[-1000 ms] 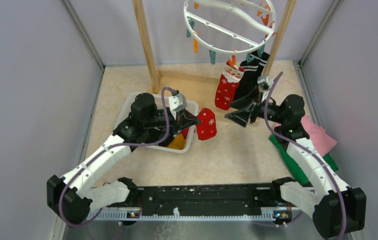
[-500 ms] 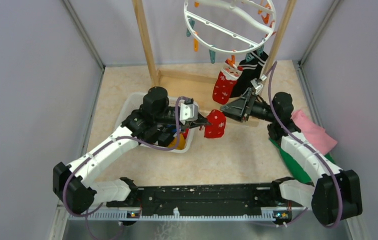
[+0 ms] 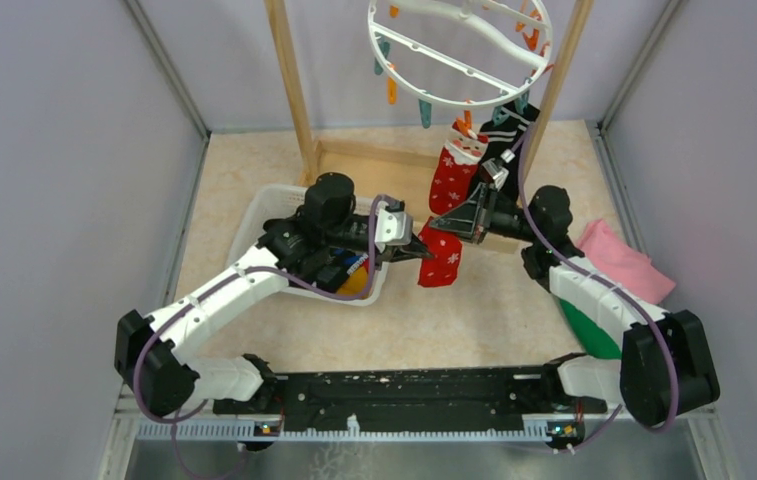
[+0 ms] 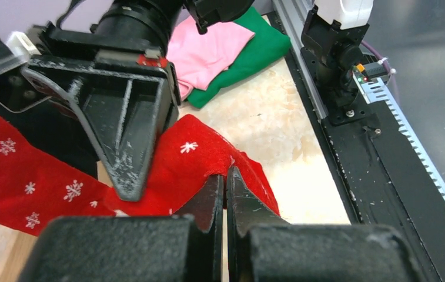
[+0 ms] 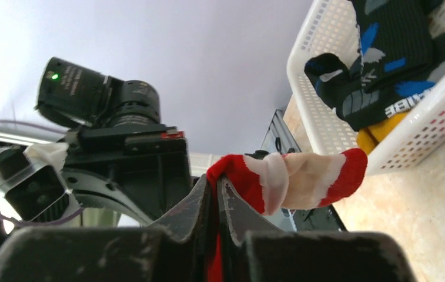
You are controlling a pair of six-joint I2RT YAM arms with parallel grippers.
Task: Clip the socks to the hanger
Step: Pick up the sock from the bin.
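The red sock point(image 3: 441, 262) hangs in the air over the middle of the table point(image 3: 474, 310), between the basket point(image 3: 254, 215) and the wooden frame. It is pinched in two places near its top. The left gripper point(image 4: 226, 182) has its jaws pressed together on one edge of the cloth. The right gripper point(image 5: 215, 191) has its jaws nearly together on the cuff end, with red fabric caught between them.

Above and behind, the hanger point(image 3: 464, 62) is a white ring. A matching sock point(image 3: 448, 182) and a striped sock point(image 3: 502, 135) are already pegged along its near rim. A free teal peg point(image 3: 425, 112) dangles just left of them. More socks lie in the basket.

We judge this to be the handover, or a two-handed stretch of the sock before pegging. The next move likely calls for lifting the cuff to a free peg while one gripper lets go to squeeze that peg open. The sock must not slip while that happens.

A second ago the left gripper held the sock alone, close by the basket. The right gripper stood apart near the pegged socks with its jaws wide. Since then the two have met, and the right jaws have closed on the sock.
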